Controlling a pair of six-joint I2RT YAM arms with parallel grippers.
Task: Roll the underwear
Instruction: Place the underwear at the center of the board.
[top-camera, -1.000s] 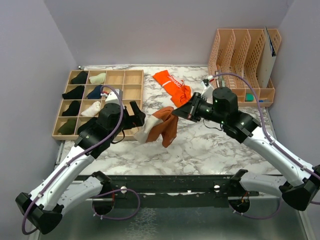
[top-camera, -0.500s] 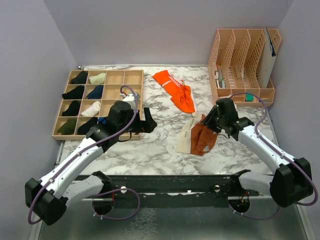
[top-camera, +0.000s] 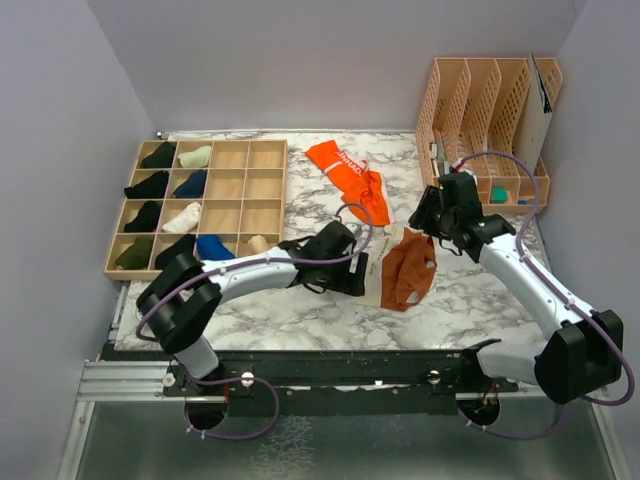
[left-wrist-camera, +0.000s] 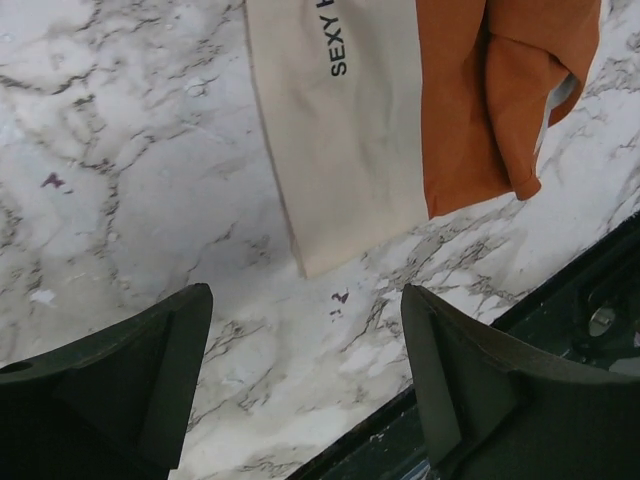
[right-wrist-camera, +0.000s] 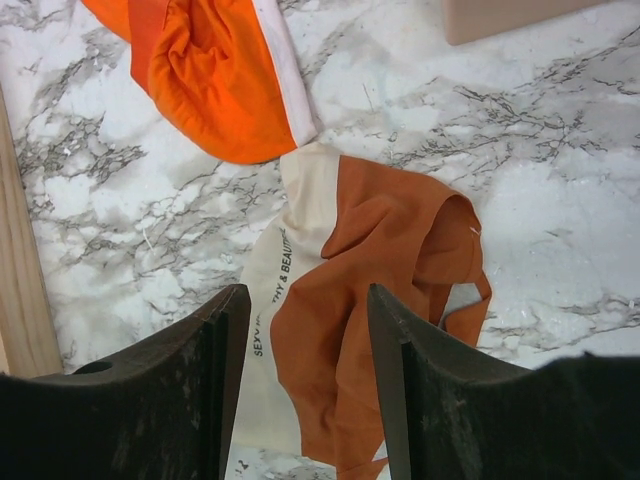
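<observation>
**Both jaws spread, rust-brown brief lying on the desk**

Left gripper (top-camera: 352, 276) (left-wrist-camera: 305, 296): the jaws stand wide apart and grip nothing. In the left wrist view, the two dark fingers (left-wrist-camera: 150, 350) frame bare marble and the lower corner of the brief's cream waistband. No cloth lies between the fingertips. The arm reaches across the white marbled desk (top-camera: 470, 300) from the left, and its gripper sits just beside the brief's left edge.

Right gripper (top-camera: 425, 216) (right-wrist-camera: 305, 300): the jaws are partly spread and grip nothing. In the right wrist view they are over the brief. No fingertip touches the cloth.

Rust-brown cloth brief with a cream lettered waistband (top-camera: 408, 268) (left-wrist-camera: 470, 110) (right-wrist-camera: 390, 260): lies crumpled on the desk between the two grippers, waistband to the left, unrolled.

Bright orange cloth brief with a white waistband (top-camera: 350, 180) (right-wrist-camera: 220, 70): lies flat on the desk behind the rust-brown one, its lower end touching or just beside that waistband.
</observation>
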